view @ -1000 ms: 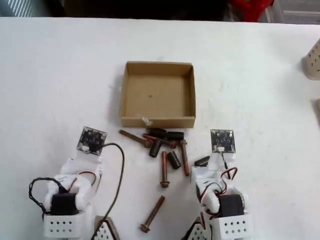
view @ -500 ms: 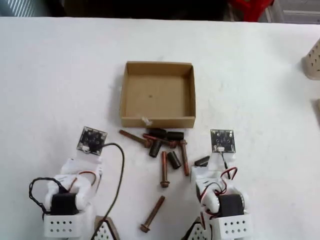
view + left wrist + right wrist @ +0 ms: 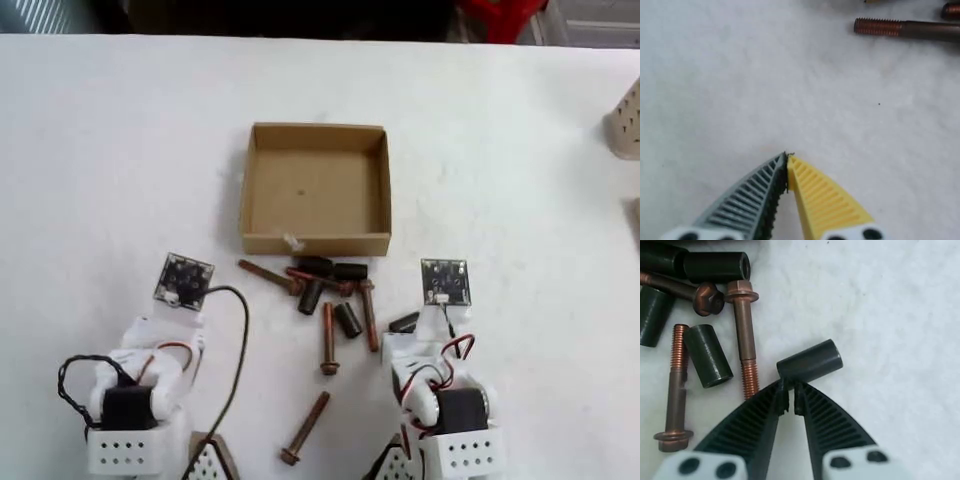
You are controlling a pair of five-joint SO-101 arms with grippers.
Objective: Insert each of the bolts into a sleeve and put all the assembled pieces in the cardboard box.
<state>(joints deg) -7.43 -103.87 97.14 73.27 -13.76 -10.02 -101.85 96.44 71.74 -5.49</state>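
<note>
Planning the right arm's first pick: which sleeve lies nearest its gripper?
The lone sleeve just off the right gripper tips. It lies apart from the other sleeves, which are mixed in among the bolts.

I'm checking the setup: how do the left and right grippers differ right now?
The left gripper has one grey and one yellow finger; the right gripper has two black ones. The left gripper's tips sit over bare table, with a bolt farther off; the right gripper's tips are right beside a black sleeve. Both are shut and hold nothing.
</note>
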